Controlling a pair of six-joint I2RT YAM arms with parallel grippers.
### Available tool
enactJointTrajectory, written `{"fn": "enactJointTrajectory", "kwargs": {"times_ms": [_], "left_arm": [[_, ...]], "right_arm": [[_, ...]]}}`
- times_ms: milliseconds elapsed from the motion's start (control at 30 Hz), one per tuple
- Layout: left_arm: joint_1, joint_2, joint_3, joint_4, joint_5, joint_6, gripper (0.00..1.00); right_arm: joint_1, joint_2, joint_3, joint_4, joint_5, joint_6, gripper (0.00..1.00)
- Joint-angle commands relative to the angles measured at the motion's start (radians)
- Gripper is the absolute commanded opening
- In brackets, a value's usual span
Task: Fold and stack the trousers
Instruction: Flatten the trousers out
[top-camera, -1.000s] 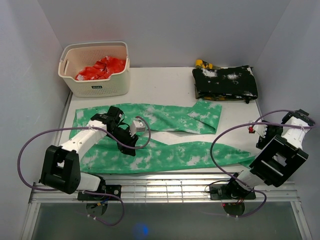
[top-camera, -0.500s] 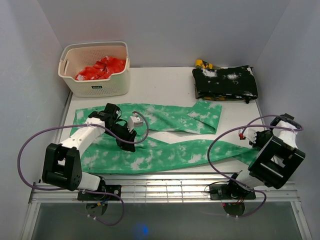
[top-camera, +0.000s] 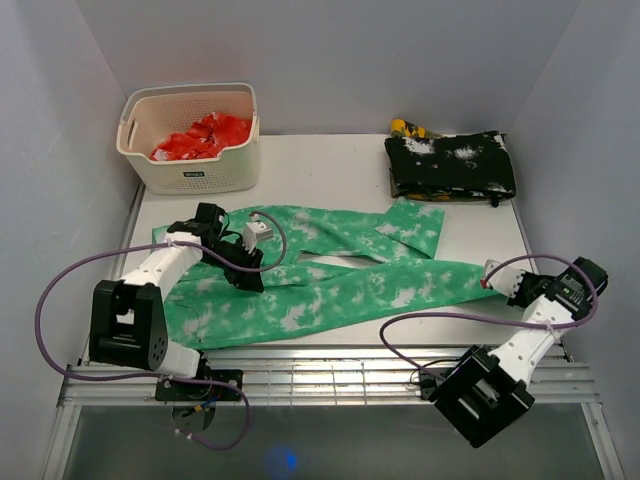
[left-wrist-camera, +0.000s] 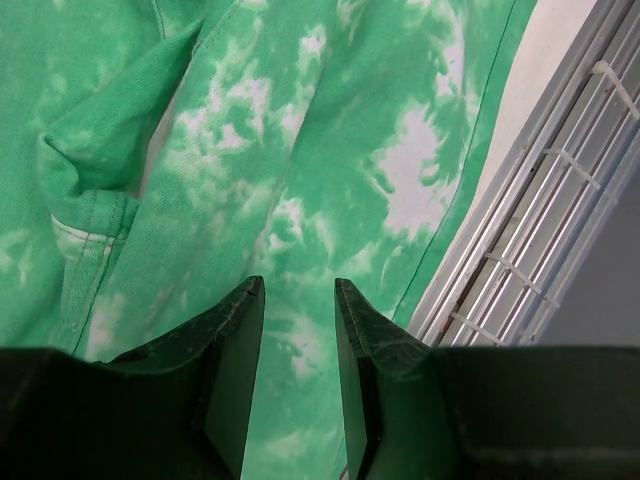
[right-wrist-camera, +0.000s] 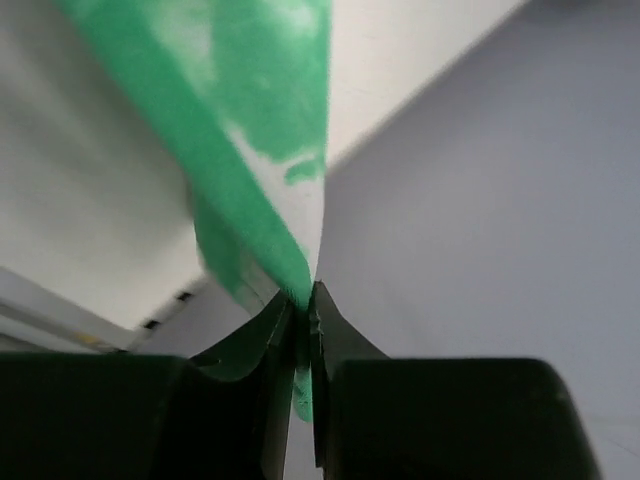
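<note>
The green, white-blotched trousers (top-camera: 330, 295) lie spread across the table, waist at the left and two legs running right. My left gripper (top-camera: 243, 268) sits low over the waist end. In the left wrist view its jaws (left-wrist-camera: 298, 283) stand partly apart, and the flat cloth (left-wrist-camera: 330, 150) shows through the gap with nothing pinched. My right gripper (top-camera: 500, 285) is at the right end of the near leg. The right wrist view shows it (right-wrist-camera: 303, 292) shut on the thin edge of the trousers (right-wrist-camera: 260, 90), which stretch away taut.
A cream basket (top-camera: 190, 175) holding red cloth (top-camera: 205, 135) stands at the back left. A folded black white-speckled garment (top-camera: 450, 165) lies at the back right, with a yellow object (top-camera: 405, 127) behind it. A slatted metal rail (top-camera: 330, 375) runs along the near edge. Walls close in on both sides.
My right gripper has shut on the end of the near leg and lifted a little, raising that leg's end off the table. My left gripper has shifted back and left over the waist.
</note>
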Motion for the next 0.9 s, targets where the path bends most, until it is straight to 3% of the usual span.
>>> {"fn": "enactJointTrajectory", "kwargs": {"times_ms": [0, 67, 100, 300, 433, 633, 867], "left_arm": [[0.019, 0.013, 0.003, -0.013, 0.017, 0.010, 0.45], [0.051, 0.015, 0.017, -0.036, 0.015, 0.022, 0.46], [0.068, 0.012, 0.017, -0.046, 0.014, 0.030, 0.46], [0.227, 0.007, 0.019, -0.079, -0.043, 0.055, 0.47], [0.270, 0.058, -0.033, -0.063, -0.199, 0.090, 0.46], [0.395, 0.161, -0.050, 0.005, -0.382, 0.268, 0.45], [0.487, 0.308, 0.149, 0.033, -0.453, 0.341, 0.45]], "right_arm": [[-0.013, 0.054, -0.121, 0.013, 0.133, -0.447, 0.40], [-0.029, 0.097, -0.123, 0.032, 0.186, -0.460, 0.62], [-0.034, 0.122, -0.108, 0.033, 0.198, -0.454, 0.79], [-0.042, 0.299, 0.158, -0.047, 0.154, -0.345, 0.92], [-0.011, 0.356, 0.319, -0.143, 0.077, -0.268, 0.94], [0.070, 0.455, 0.455, -0.218, 0.063, -0.058, 0.93], [0.152, 0.559, 0.507, -0.304, 0.096, 0.148, 0.75]]}}
